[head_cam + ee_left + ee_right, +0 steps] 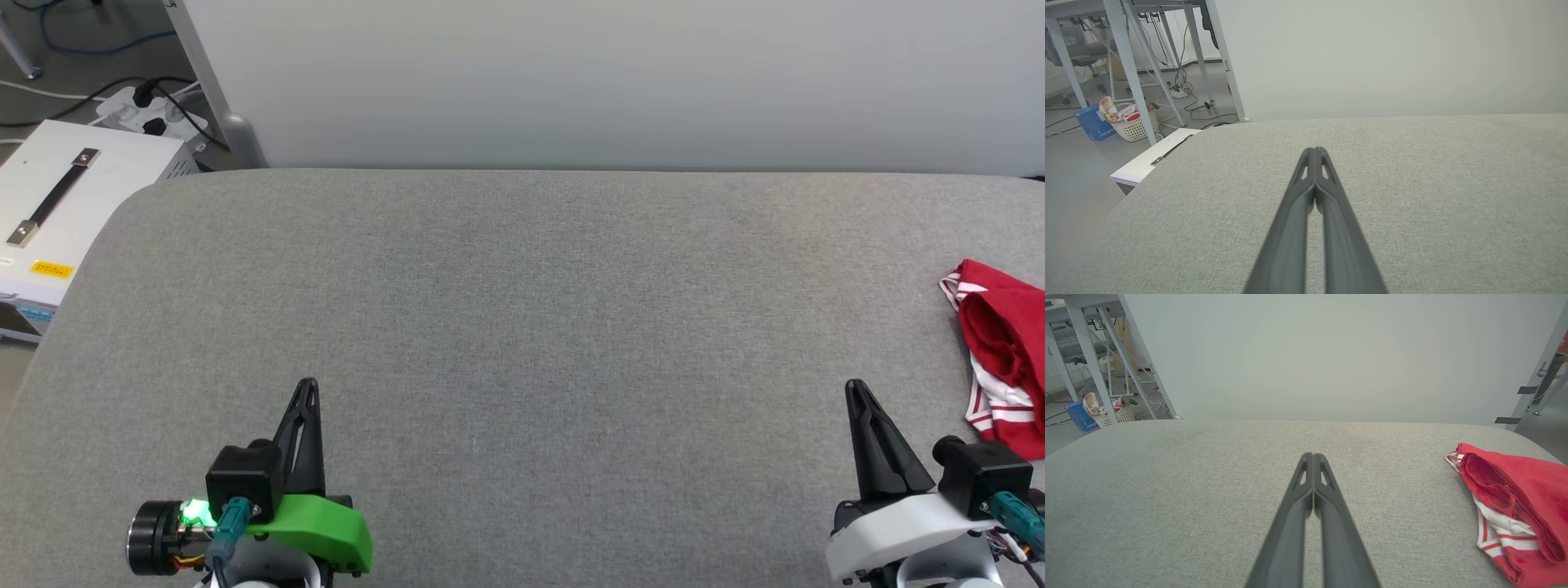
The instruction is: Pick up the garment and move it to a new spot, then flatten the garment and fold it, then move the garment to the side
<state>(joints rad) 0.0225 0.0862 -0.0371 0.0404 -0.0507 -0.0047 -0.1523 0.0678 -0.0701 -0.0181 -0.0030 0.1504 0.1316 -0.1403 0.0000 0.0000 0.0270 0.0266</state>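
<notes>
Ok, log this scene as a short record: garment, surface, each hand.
garment: red jersey T-shirt with white, red-striped trim, bunched up, lying at the surface's right side
surface: grey fabric-covered tabletop
left hand: fingers shut, holding nothing, over the surface
right hand: fingers shut, holding nothing, apart from the shirt, which lies to its right

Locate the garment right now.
In the head view, the garment lies bunched at the far right edge of the grey fabric surface, just right of the right gripper.
</notes>
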